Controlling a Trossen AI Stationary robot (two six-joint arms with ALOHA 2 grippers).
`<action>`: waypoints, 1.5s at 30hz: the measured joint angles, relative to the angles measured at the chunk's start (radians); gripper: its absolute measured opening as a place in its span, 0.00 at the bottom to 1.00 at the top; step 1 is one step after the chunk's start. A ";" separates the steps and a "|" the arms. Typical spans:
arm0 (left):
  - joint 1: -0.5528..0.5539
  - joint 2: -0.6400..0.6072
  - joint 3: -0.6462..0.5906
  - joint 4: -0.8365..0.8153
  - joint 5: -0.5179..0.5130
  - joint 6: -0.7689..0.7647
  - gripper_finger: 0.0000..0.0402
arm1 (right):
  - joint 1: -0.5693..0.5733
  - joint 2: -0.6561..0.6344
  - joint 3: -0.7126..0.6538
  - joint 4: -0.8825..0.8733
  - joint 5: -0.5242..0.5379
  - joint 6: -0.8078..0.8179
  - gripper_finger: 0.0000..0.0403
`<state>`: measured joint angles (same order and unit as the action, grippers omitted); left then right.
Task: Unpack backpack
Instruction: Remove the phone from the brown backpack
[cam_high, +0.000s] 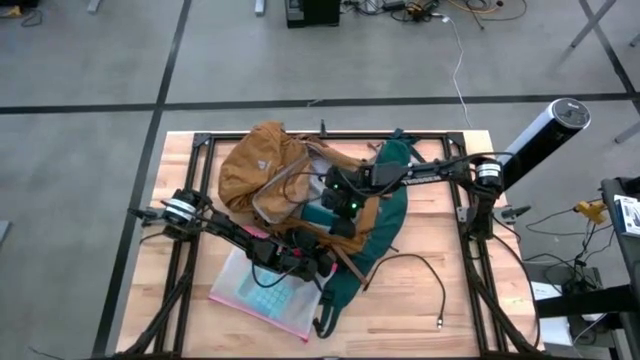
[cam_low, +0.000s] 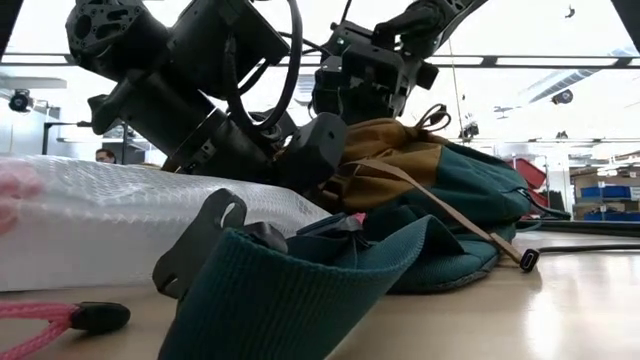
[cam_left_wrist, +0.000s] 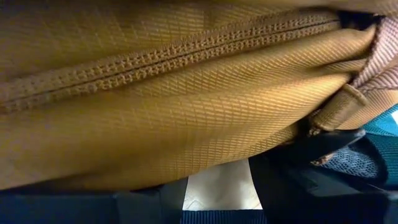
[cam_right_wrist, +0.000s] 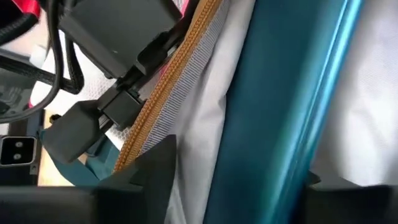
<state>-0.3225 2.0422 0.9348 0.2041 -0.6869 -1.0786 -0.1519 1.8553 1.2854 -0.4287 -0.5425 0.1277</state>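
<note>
The mustard-tan backpack (cam_high: 265, 165) lies on the table with its dark green back panel (cam_high: 388, 215) toward the right and its opening facing up. My left gripper (cam_high: 308, 263) is at the backpack's near edge, shut on mustard fabric that fills the left wrist view (cam_left_wrist: 186, 106). My right gripper (cam_high: 343, 205) reaches down into the opening, where a flat teal item (cam_right_wrist: 280, 106) stands between its fingers against pale lining (cam_right_wrist: 211, 124). A clear pink-edged pouch (cam_high: 262, 292) lies flat under the left arm. My left gripper pinches the backpack's mustard fabric near the zip seam (cam_left_wrist: 205, 155), slanting down from the table's left. The fabric drapes over the fingertips and hides the exact spot. My right gripper is closing on the teal item's edge (cam_right_wrist: 292, 180) between its two fingers, pointing down from above into the opening. A fold of lining lies against one finger (cam_right_wrist: 155, 174).
A black cable (cam_high: 425, 285) curls on the wood to the right of the backpack. Green straps (cam_low: 290, 290) and a brown strap (cam_low: 440, 210) trail toward the near edge. The pouch (cam_low: 120, 220) takes up the near left. Bare wood shows on the near right.
</note>
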 joint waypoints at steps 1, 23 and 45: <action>0.000 0.000 0.000 -0.002 0.000 0.004 0.39 | 0.005 0.000 0.000 -0.001 0.005 0.003 0.41; 0.001 -0.032 -0.002 -0.020 -0.005 0.045 0.39 | 0.063 -0.452 -0.003 -0.138 0.391 -0.042 0.02; -0.077 -0.326 -0.002 0.063 -0.114 0.347 0.39 | 0.261 -0.501 -0.085 -0.140 0.769 0.004 0.02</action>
<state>-0.4000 1.7162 0.9324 0.2669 -0.8005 -0.7314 0.1090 1.3543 1.2001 -0.5690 0.2270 0.1317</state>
